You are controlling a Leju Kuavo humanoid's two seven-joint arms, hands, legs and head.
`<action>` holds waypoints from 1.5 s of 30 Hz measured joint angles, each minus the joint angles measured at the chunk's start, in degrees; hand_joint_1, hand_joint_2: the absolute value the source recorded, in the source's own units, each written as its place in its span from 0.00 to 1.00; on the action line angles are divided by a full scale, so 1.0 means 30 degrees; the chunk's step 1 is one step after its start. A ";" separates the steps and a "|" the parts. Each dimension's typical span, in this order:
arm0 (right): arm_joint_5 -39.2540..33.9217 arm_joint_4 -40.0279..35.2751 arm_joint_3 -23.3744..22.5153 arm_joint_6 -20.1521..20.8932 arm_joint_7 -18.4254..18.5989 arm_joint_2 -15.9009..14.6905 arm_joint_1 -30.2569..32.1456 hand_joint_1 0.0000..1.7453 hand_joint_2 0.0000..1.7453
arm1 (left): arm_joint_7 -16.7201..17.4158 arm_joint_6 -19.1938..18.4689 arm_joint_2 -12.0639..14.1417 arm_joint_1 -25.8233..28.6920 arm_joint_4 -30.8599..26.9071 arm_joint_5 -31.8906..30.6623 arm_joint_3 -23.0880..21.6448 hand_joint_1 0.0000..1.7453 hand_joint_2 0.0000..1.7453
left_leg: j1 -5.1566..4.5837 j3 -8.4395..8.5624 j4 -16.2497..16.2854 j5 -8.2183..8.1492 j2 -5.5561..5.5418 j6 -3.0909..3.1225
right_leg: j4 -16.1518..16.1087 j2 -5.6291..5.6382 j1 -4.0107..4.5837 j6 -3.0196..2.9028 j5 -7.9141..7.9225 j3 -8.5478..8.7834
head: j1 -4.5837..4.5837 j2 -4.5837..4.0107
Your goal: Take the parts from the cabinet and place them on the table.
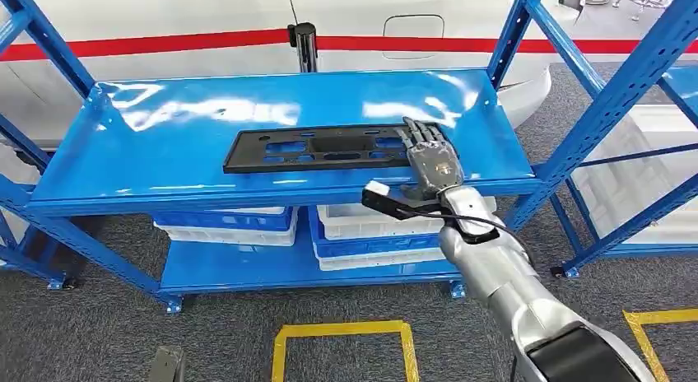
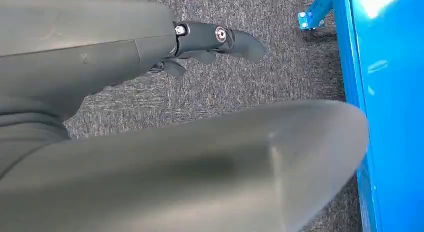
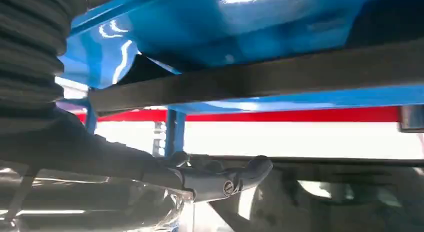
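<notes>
**Reaching for the first part**

Now we face the blue shelf (image 1: pixel 165 151), where the black plate (image 1: pixel 317 147) lies flat, centre-right. Our right hand (image 1: pixel 431 156) rests on its right end; whether it grips, we cannot tell. Lifting needs a firm hold. Bins (image 1: pixel 370 230) sit below. Our left hand (image 2: pixel 215 39) hangs released.

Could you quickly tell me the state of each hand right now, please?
Left hand: holding nothing, hanging over the carpet.
Right hand: lying on the end of the black part; grip cannot be told.
</notes>
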 joint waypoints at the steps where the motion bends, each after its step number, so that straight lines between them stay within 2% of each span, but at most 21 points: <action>1: -0.0007 0.0058 -0.0058 0.0021 0.0130 -0.0102 -0.0027 0.00 1.00 | 0.0000 0.0007 0.0021 -0.0003 0.0000 0.0000 0.0007 0.00 0.00 | 0.0002 0.0003 0.0005 -0.0003 -0.0004 0.0002 | 0.0000 0.0000 -0.0036 0.0003 0.0001 0.0000 | 0.0007 0.0000; 8: -0.0212 0.0386 -0.0488 0.0065 0.0233 -0.0597 -0.0191 0.00 1.00 | -0.0035 0.0087 0.0284 -0.0005 0.0000 0.0036 0.0080 0.00 0.00 | -0.0044 -0.0059 0.0141 -0.0052 -0.0060 0.0097 | -0.0015 0.0004 -0.0234 0.0097 0.0050 0.0001 | 0.0000 0.0000; 10: -0.0190 0.0423 -0.0598 0.0058 0.0232 -0.0700 -0.0220 0.00 1.00 | -0.0079 0.0167 0.0328 -0.0007 0.0000 0.0029 0.0095 0.00 0.00 | -0.0027 -0.0045 0.0070 -0.0051 -0.0046 0.0202 | -0.0168 0.0025 -0.0214 0.0195 0.0100 0.0048 | -0.0015 0.0000; 11: -0.0161 0.0437 -0.0634 0.0065 0.0232 -0.0765 -0.0292 0.00 1.00 | -0.0087 0.0190 0.0328 -0.0015 0.0000 0.0029 0.0102 0.00 0.00 | 0.0281 0.0140 -0.0253 0.0140 0.0078 0.0413 | -0.0028 -0.0044 -0.0020 0.0271 0.0006 -0.0134 | 0.0015 0.0000; 14: -0.0161 0.0503 -0.0671 0.0073 0.0174 -0.0860 -0.0422 0.00 1.00 | -0.0182 0.0189 0.0357 -0.0023 0.0000 0.0065 0.0138 0.00 0.00 | 0.0310 0.0194 -0.0281 0.0132 0.0239 0.0548 | 0.2853 -0.0463 -0.0041 -0.0051 -0.1222 -0.1550 | 0.0124 0.0000; 17: -0.0161 0.0605 -0.0678 0.0109 0.0152 -0.0896 -0.0381 0.00 1.00 | -0.0189 0.0014 0.0350 -0.0019 0.0000 0.0087 0.0138 0.00 0.00 | 0.0327 0.0197 -0.0264 0.0085 0.0269 0.0538 | 0.5995 -0.0491 -0.0050 -0.0007 -0.1990 -0.3334 | 0.0161 0.0000; 19: -0.0102 0.0663 -0.0707 0.0109 0.0138 -0.0926 -0.0415 0.00 1.00 | -0.0189 0.0015 0.0350 -0.0022 0.0000 0.0087 0.0145 0.00 0.00 | 0.0399 0.0278 -0.0242 -0.0018 0.0258 0.0392 | 0.5012 -0.0544 -0.0120 0.0324 -0.1180 -0.3100 | 0.0175 0.0000; 21: -0.0059 0.0671 -0.0722 0.0116 0.0116 -0.0955 -0.0531 0.00 1.00 | -0.0189 0.0058 0.0350 -0.0023 0.0000 0.0073 0.0160 0.00 0.00 | 0.0496 0.0499 -0.0212 -0.0212 0.0247 0.0160 | 0.1597 -0.0714 -0.0244 0.0712 0.0372 -0.1553 | 0.0175 0.0000; 22: -0.0044 0.0685 -0.0722 0.0124 0.0116 -0.0955 -0.0572 0.00 1.00 | -0.0189 0.0080 0.0364 -0.0025 0.0000 0.0073 0.0160 0.00 0.00 | 0.0452 0.0552 -0.0211 -0.0333 0.0241 0.0001 | 0.0291 -0.0990 -0.0286 0.0724 0.0703 -0.1030 | 0.0197 0.0000; 23: -0.0044 0.0707 -0.0722 0.0138 0.0116 -0.0947 -0.0639 0.00 1.00 | -0.0189 0.0095 0.0364 -0.0029 0.0000 0.0073 0.0160 0.00 0.00 | 0.0336 0.0508 -0.0106 -0.0448 0.0232 -0.0158 | 0.0140 -0.0798 -0.0053 0.0517 0.0648 -0.0678 | 0.0189 0.0000; 24: -0.0044 0.0722 -0.0729 0.0138 0.0116 -0.0940 -0.0632 0.00 1.00 | -0.0196 0.0102 0.0364 -0.0031 0.0000 0.0073 0.0160 0.00 0.00 | 0.0328 0.0512 -0.0134 -0.0439 0.0245 -0.0201 | 0.0155 -0.0761 -0.0132 0.0285 0.0646 -0.0790 | 0.0116 0.0000; 27: -0.0051 0.0729 -0.0744 0.0138 0.0109 -0.0947 -0.0683 0.00 1.00 | -0.0196 0.0102 0.0364 -0.0015 0.0000 0.0073 0.0168 0.00 0.00 | 0.0436 0.0548 -0.0185 -0.0450 0.0255 -0.0275 | 0.0202 -0.0711 -0.0010 0.0137 0.0563 -0.0797 | 0.0087 0.0000; 29: -0.0044 0.0736 -0.0766 0.0138 0.0109 -0.0976 -0.0846 0.00 1.00 | -0.0196 0.0102 0.0364 -0.0065 -0.0007 0.0073 0.0168 0.00 0.00 | 0.0591 0.0513 0.0208 -0.0819 0.0246 -0.0600 | 0.0114 -0.0589 -0.0167 -0.0234 0.0483 -0.0574 | 0.0087 0.0000; 30: -0.0044 0.0743 -0.0773 0.0138 0.0109 -0.0976 -0.0851 0.00 1.00 | -0.0204 0.0102 0.0364 -0.0071 -0.0007 0.0073 0.0160 0.00 0.00 | 0.0610 -0.0033 0.1368 -0.1366 0.0244 -0.0691 | 0.0114 -0.0598 -0.0166 -0.0479 0.0400 -0.0486 | -0.0022 0.0000; 32: -0.0015 0.0765 -0.0772 0.0138 0.0101 -0.0926 -0.0805 0.00 1.00 | -0.0196 0.0102 0.0364 -0.0057 -0.0007 0.0080 0.0174 0.00 0.00 | 0.0615 -0.1742 0.4366 -0.2539 0.0234 -0.0820 | 0.0114 -0.0568 -0.0111 -0.0622 0.0302 -0.0405 | -0.0029 0.0000; 33: -0.0015 0.0787 -0.0773 0.0138 0.0094 -0.0918 -0.0769 0.00 1.00 | -0.0182 0.0102 0.0364 -0.0058 -0.0007 0.0087 0.0197 0.00 0.00 | 0.0618 -0.2577 0.5576 -0.2765 0.0238 -0.0845 | 0.0116 -0.0526 -0.0085 -0.0668 0.0263 -0.0360 | -0.0037 0.0000; 34: -0.0015 0.0794 -0.0773 0.0138 0.0094 -0.0904 -0.0765 0.00 1.00 | -0.0182 0.0102 0.0364 -0.0055 -0.0007 0.0109 0.0241 0.00 0.00 | 0.0619 -0.3010 0.5932 -0.2534 0.0237 -0.0813 | 0.0116 -0.0490 -0.0057 -0.0734 0.0211 -0.0292 | -0.0029 0.0000; 35: 0.0000 0.0809 -0.0765 0.0138 0.0087 -0.0896 -0.0763 0.00 1.00 | -0.0174 0.0102 0.0364 -0.0051 -0.0007 0.0116 0.0269 0.00 0.00 | 0.0617 -0.2989 0.5372 -0.1809 0.0237 -0.0746 | 0.0116 -0.0444 -0.0037 -0.0770 0.0142 -0.0175 | -0.0037 0.0000; 38: 0.0007 0.0824 -0.0765 0.0138 0.0087 -0.0875 -0.0763 0.00 1.00 | -0.0174 0.0102 0.0371 -0.0053 -0.0007 0.0116 0.0313 0.00 0.00 | 0.0558 -0.1148 0.0591 0.1161 0.0149 -0.0312 | 0.0091 -0.0335 0.0003 -0.0677 -0.0140 0.0265 | -0.0036 0.0000; 42: 0.0007 0.0853 -0.0765 0.0175 0.0065 -0.0867 -0.0737 0.00 1.00 | -0.0152 0.0102 0.0444 -0.0100 0.0000 0.0124 0.0430 0.00 0.00 | 0.0328 -0.0886 0.0149 0.0628 0.0162 -0.0094 | -0.0083 -0.0289 0.0088 -0.0304 -0.0221 0.0229 | -0.0036 0.0000; 45: 0.0007 0.0853 -0.0765 0.0167 0.0058 -0.0918 -0.0834 0.00 1.00 | -0.0174 0.0095 0.0452 -0.0103 0.0000 0.0131 0.0452 0.00 0.00 | 0.0547 -0.0288 -0.0501 0.0780 0.0236 0.0176 | 0.0623 -0.0524 0.0212 -0.0126 -0.0610 -0.0041 | 0.0000 0.0000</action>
